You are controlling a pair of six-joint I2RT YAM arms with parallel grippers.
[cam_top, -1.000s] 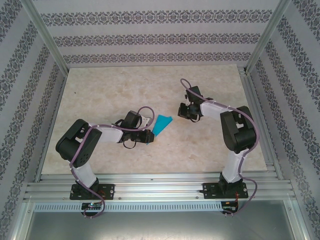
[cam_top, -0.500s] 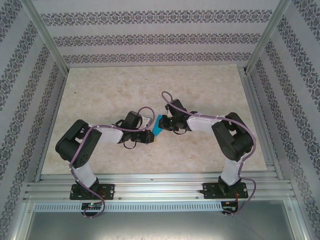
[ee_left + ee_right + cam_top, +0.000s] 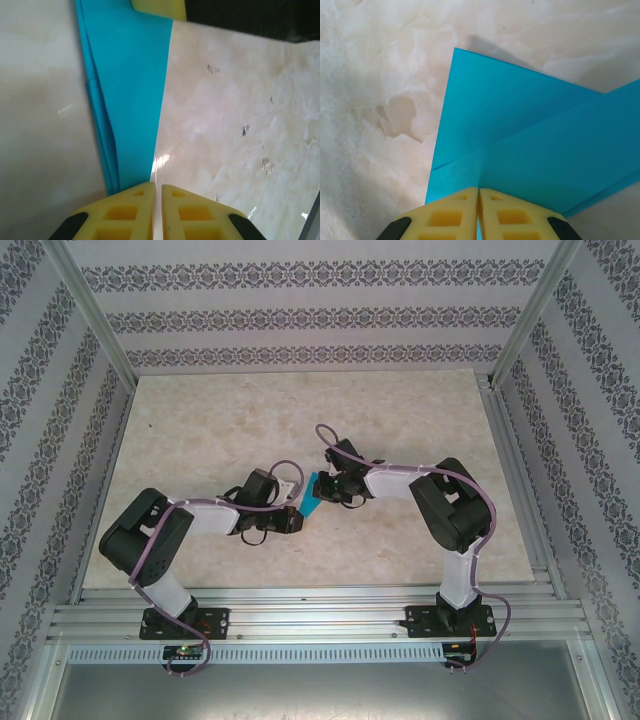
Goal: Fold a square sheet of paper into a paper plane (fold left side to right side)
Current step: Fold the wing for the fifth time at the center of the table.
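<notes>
Folded cyan sheet of paper [image 3: 311,494] lies on the table [image 3: 200,430] between the arms, right gripper [image 3: 478,192] pinching one edge, left gripper [image 3: 156,189] nearly closed at its narrow end; opposing pulls could tear or skew it.

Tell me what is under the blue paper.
The pale marble table shows all around the square sheet of paper, so it lies beneath. The sheet's folded layers overlap, and the patch of table directly under them is covered.

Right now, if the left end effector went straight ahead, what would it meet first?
The blue paper, right at its tips; beyond it, probably a yellow finger of the right end effector.
</notes>
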